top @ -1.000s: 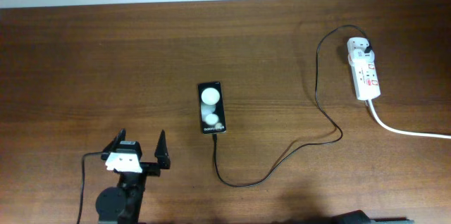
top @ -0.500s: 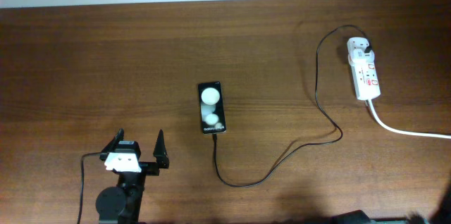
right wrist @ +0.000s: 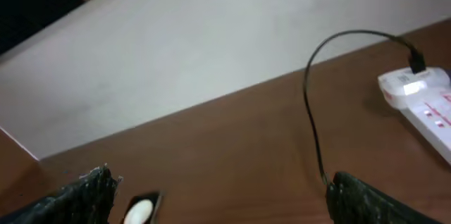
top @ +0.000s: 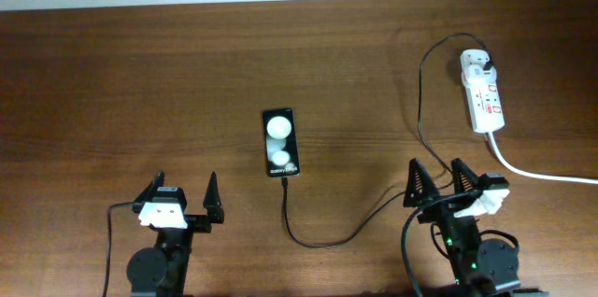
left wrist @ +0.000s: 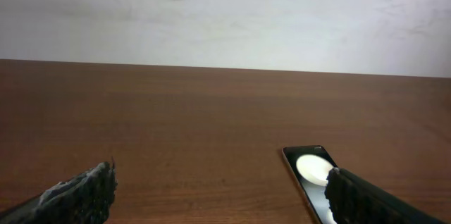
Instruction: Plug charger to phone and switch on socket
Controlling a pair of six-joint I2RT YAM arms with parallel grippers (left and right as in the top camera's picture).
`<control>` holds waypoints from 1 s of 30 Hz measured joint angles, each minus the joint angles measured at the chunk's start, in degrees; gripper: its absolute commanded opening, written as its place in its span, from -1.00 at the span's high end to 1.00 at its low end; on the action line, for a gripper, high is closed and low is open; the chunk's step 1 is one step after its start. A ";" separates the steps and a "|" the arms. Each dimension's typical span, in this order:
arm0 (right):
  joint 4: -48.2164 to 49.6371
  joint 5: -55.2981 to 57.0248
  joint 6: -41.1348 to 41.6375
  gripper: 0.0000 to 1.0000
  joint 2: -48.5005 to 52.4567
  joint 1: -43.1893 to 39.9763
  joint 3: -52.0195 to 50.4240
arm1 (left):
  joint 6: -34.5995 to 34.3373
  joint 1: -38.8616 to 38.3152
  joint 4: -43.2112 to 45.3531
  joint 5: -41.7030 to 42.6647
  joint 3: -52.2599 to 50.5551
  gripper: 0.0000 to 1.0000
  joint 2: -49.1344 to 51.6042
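Overhead: phone lay mid-table, with charger looping from its near end to socket at far right. Left gripper and right gripper were empty, fingers spread. Left wrist view caught only the phone; right wrist view caught plug and socket.

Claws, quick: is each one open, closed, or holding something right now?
Left claw: open, holding nothing.
Right claw: open, holding nothing.

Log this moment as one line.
left gripper: open, empty | right gripper: open, empty | charger: plug in socket, tip at near end of phone, seating unclear | switch state: cannot tell
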 measured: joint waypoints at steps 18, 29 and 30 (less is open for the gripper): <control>-1.18 0.22 0.00 -0.97 0.00 -1.92 -3.32 | 0.00 0.00 0.00 0.00 0.00 -0.98 0.00; 0.98 -0.24 -13.70 -0.97 0.00 -11.02 -4.35 | 0.00 0.00 0.00 0.00 0.00 -0.98 0.00; 0.98 -0.35 -16.55 -0.97 0.00 -11.02 -4.35 | 0.00 0.00 0.00 0.00 0.00 -0.98 0.00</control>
